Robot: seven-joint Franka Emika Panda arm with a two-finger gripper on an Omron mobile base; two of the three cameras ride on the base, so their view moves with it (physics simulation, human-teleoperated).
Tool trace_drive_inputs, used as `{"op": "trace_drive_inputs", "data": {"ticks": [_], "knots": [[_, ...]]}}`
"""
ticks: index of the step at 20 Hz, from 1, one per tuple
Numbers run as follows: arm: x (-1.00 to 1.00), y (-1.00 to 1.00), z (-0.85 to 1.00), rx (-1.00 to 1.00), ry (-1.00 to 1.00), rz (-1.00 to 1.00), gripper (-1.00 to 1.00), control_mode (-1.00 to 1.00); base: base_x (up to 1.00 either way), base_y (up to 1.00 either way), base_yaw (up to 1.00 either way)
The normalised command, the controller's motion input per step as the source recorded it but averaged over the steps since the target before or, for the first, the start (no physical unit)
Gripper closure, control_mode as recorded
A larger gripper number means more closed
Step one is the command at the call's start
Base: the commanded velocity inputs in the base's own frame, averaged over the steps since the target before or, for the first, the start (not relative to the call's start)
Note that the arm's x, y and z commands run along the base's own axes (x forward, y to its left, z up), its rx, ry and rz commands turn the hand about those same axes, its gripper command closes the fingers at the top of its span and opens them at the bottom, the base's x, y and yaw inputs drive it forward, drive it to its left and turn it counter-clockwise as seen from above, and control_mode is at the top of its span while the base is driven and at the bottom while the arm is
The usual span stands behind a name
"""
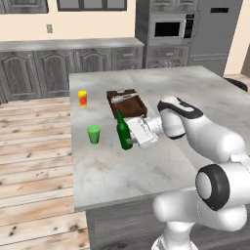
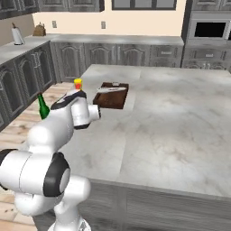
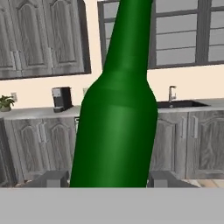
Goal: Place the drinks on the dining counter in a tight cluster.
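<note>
A slim dark green bottle (image 1: 123,132) with a red cap stands slightly tilted over the left part of the pale marble dining counter (image 1: 146,168). My gripper (image 1: 133,135) is shut on its lower body from the right. In the hand view the green bottle (image 3: 116,127) rises between the two dark fingertips (image 3: 52,178), leaning to the right. From the right base view only the top of the bottle (image 2: 43,106) peeks out behind my arm, over the left edge of the counter (image 2: 171,122). I cannot tell whether its base touches the counter.
A green cup (image 1: 93,134) stands just left of the bottle. A yellow cup with a red mark (image 1: 82,98) stands farther back left. A dark brown board (image 1: 127,102) with a knife lies behind the gripper. The counter's left edge drops to wooden floor.
</note>
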Motion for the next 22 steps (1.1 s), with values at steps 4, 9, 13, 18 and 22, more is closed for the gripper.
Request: {"op": "trace_drive_inputs", "data": {"ticks": [4, 9, 13, 18, 22], "knots": [[0.5, 0.0, -0.14, 0.0, 0.08, 0.09, 1.0, -1.0, 0.0, 0.0, 0.0], [0.38, 0.0, -0.64, 0.0, -0.07, 0.04, 1.0, -1.0, 0.0, 0.0, 0.0], [0.06, -0.01, -0.81, 0.08, -0.15, 0.02, 1.0, -1.0, 0.0, 0.0, 0.0], [0.0, -0.02, -0.74, 0.08, -0.12, 0.0, 1.0, -1.0, 0.0, 0.0, 0.0], [0.01, -0.06, -0.4, 0.02, -0.06, 0.0, 1.0, -1.0, 0.0, 0.0, 0.0]]}}
